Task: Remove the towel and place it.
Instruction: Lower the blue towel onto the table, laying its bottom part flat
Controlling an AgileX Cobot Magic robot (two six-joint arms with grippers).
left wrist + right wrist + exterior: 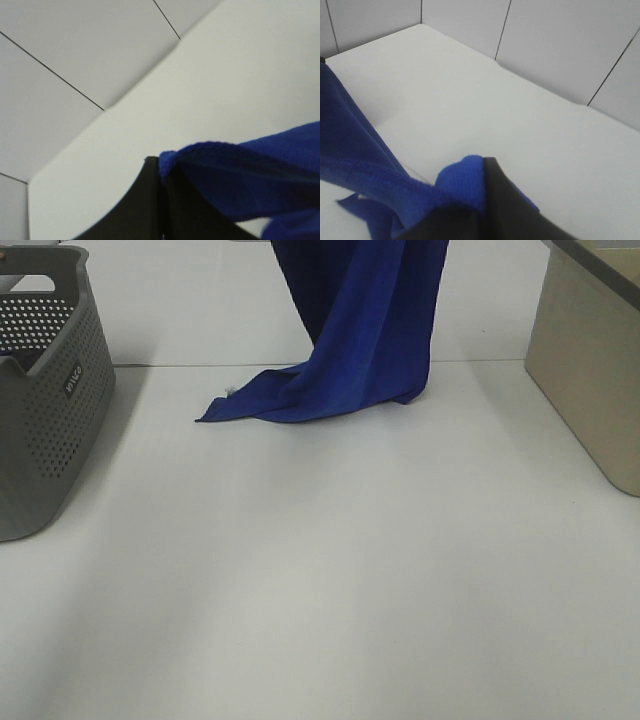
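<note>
My left gripper [162, 172] is pinched shut on a top edge of the blue towel [365, 330]. My right gripper [482, 190] is pinched shut on another bit of that edge. The towel hangs down in the middle. Its bottom end lies on the white table [320, 590], with one corner pointing toward the left.

Here is what I think could go wrong. If I swing left, the low end could drag, bunch up, or catch on the grey basket [60, 410]. If one arm pulls harder than the other, the soft cloth could slip out of my jaws and drop in a heap. If I swing right, the towel might brush the beige bin [590, 370].

The grey basket with little holes stands at the left, apart from the towel. I see something dark near its rim, but I cannot tell what it is. The beige bin stands at the right, and its inside is hidden from me.
</note>
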